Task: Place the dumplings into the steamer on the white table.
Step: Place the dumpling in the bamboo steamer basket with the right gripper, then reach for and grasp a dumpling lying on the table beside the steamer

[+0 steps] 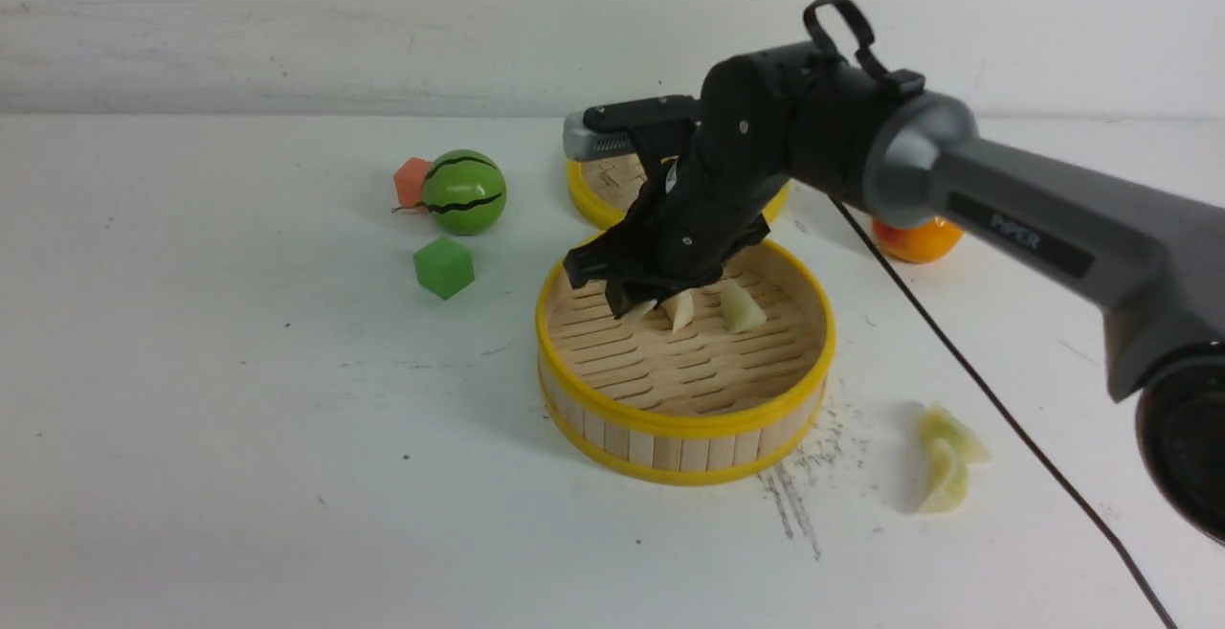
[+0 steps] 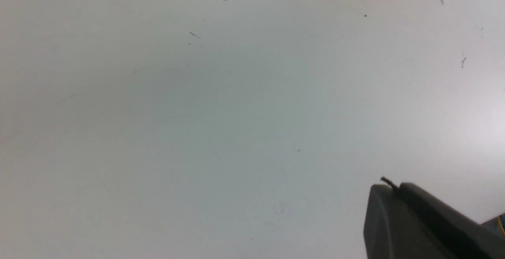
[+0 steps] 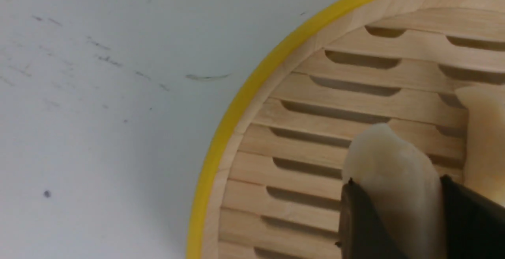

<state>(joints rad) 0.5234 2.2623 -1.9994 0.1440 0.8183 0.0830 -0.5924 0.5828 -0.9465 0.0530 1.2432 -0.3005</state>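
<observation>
R arm [image 1: 1034, 232] "PiPER", gripper [image 3: 400, 215] on dumpling [image 3: 388, 160]

Right arm [image 1: 1005, 198] hangs over steamer's [image 1: 670, 418] far half; near half open. Left table [image 1: 211, 399] broad, free (green cube [image 1: 444, 267], watermelon ball [image 1: 464, 191] farther back). Cable [image 1: 967, 370] crosses right side.
</observation>
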